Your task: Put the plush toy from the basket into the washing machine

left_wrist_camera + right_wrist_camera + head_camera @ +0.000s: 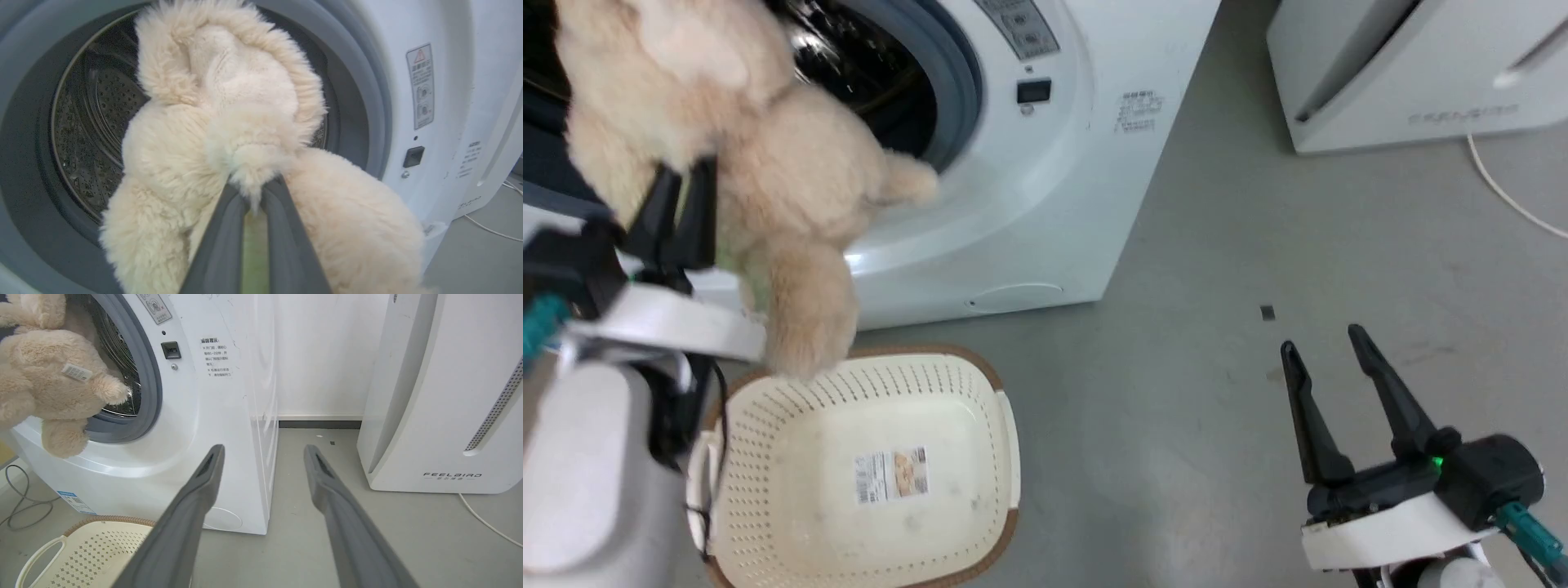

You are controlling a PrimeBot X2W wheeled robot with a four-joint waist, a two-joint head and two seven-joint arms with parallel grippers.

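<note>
Pinches a tuft of the toy (229, 134) in the left gripper (255, 190), fingers drawn narrow with fur bunched between them. Holds it up before the open port of the washer (1045, 204), upper end toward the drum (94, 122), one leg dangling over the basket (792, 408) below. Hard to tell from the wrist view how far past the gasket (367, 102); probably just at the lip. Judging by the basket, bare but for its label (890, 475): lift-out done, carry-in in hand. Has the right gripper (1321, 341) spread wide and empty, low over the floor (1217, 367), well apart from the washer. Next, likely: push forward and slightly up to get the bulk over the gasket, then release only with the hanging leg inside, lest it flop back out.
</note>
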